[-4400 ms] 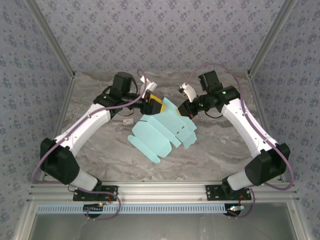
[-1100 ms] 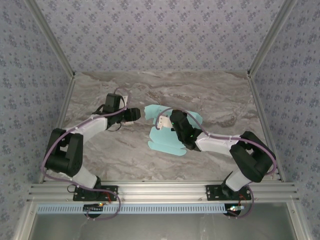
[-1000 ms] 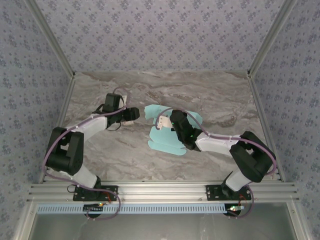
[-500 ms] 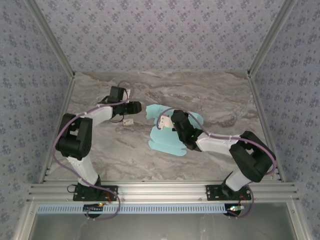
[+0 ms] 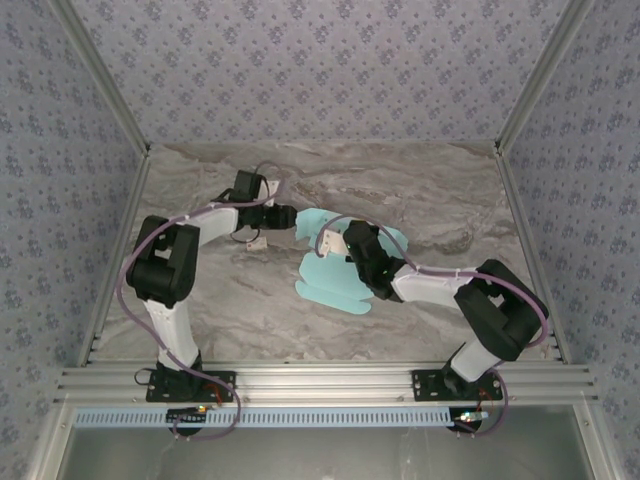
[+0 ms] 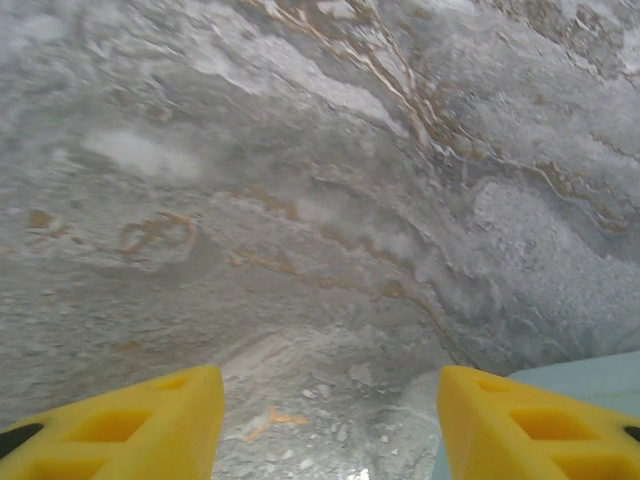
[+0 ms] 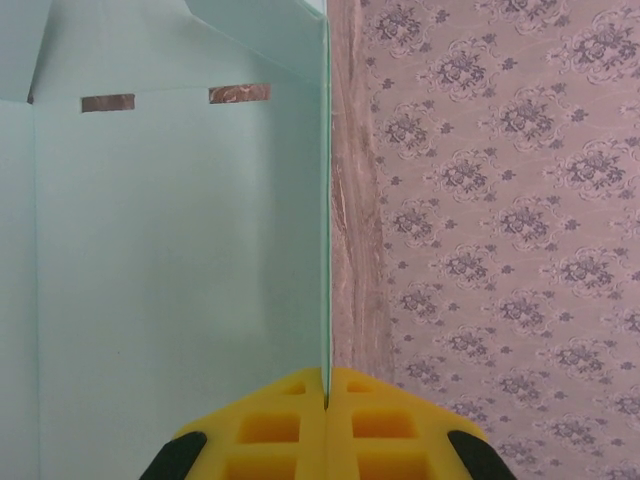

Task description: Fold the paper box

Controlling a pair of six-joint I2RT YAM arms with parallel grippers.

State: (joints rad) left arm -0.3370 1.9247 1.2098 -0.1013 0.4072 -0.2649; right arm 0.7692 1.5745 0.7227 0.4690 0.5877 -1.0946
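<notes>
We are pinching the thin, pale turquoise-blue die-cut paper box (image 7: pixel 150 250) edge-on between the closed jaws of the right gripper (image 7: pixel 327 385), judging it light, floppy and crease-prone, while the left gripper (image 6: pixel 330 408) is hovering wide and empty, the sheet's corner lying just outside one of its jaws.

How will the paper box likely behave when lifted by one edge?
The paper box is probably floppy: its edge shows hair-thin where the right gripper pinches it. It likely bends first at its creases. A thin sheet spread on the table, it is likely light and slides easily.
</notes>
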